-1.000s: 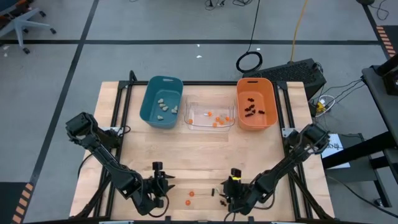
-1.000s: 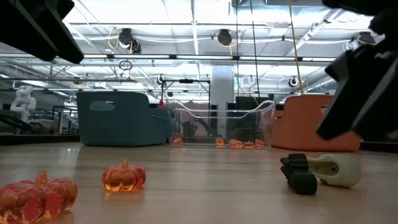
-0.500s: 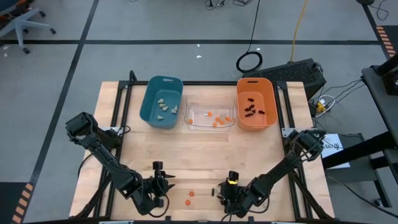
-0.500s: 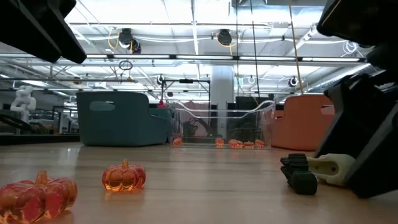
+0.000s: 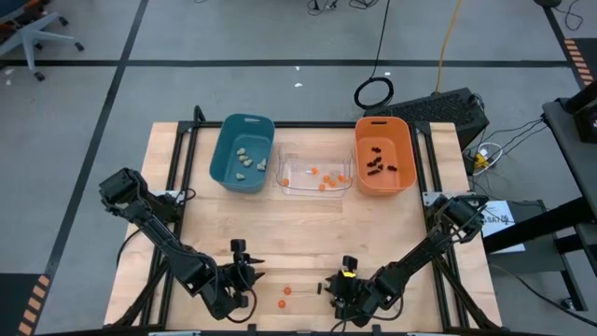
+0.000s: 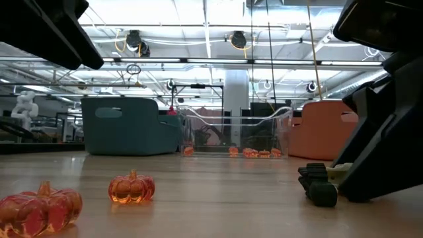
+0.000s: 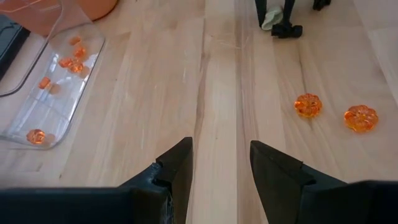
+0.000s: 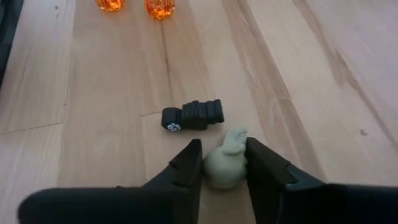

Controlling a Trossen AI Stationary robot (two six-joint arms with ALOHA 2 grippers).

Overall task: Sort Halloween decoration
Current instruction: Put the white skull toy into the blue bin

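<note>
A pale, plank-grained wooden desk (image 5: pixel 308 233) stands on a grey floor marked with black tape lines; beyond it the low view shows a hall with strip lights and overhead rails. Three plastic bins sit in a row at the far edge, well away from both claws: a teal bin (image 5: pixel 242 152) with about five pale lumps, a clear bin (image 5: pixel 314 173) with roughly five small orange pieces, hard to count from above, and an orange bin (image 5: pixel 383 155) with a few black pieces.

The right claw (image 8: pixel 222 160) is low at the near edge, its fingers pressed to both sides of a pale beige lump with a knotted top (image 8: pixel 226 163). Just ahead of it lies one ribbed black piece (image 8: pixel 193 115), and farther off two glossy translucent orange pumpkins (image 7: pixel 334 112). The left claw (image 7: pixel 220 158) hovers nearby, fingers parted around nothing, the pumpkins off to its side.
</note>
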